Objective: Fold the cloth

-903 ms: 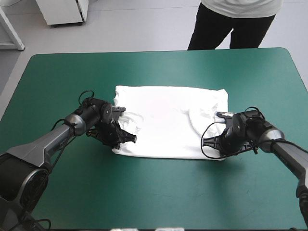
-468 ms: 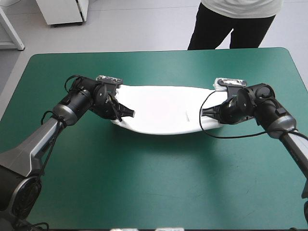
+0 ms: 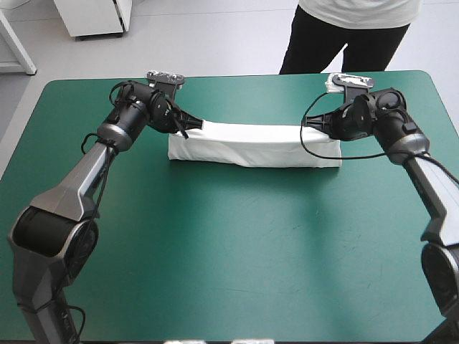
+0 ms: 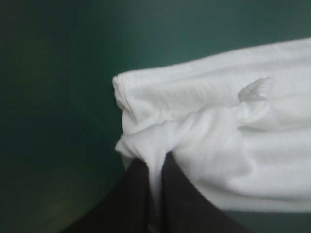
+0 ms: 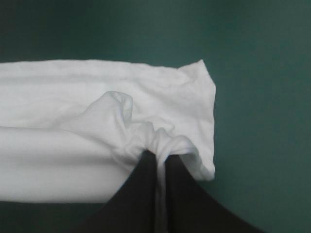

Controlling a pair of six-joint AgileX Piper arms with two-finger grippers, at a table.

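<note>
The white T-shirt [image 3: 254,144] lies as a long narrow folded band across the far half of the teal-green table [image 3: 229,258]. My left gripper [image 3: 192,126] is shut on the T-shirt at its far left corner, a pinch of cloth [image 4: 160,131] bunched just ahead of the black fingers [image 4: 129,194]. At the far right corner my right gripper [image 3: 310,125] is shut on the T-shirt too, with gathered cloth [image 5: 155,138] at its fingertips [image 5: 143,184]. Both held edges sit high above the layer below.
A person stands beyond the table's far edge, not over the top. Bare teal-green cover stretches across the near half of the table and on both sides of the T-shirt.
Both grippers have carried the T-shirt's near edge up and over toward the far edge. The broad spread shirt is now a narrow band, folded in half.
</note>
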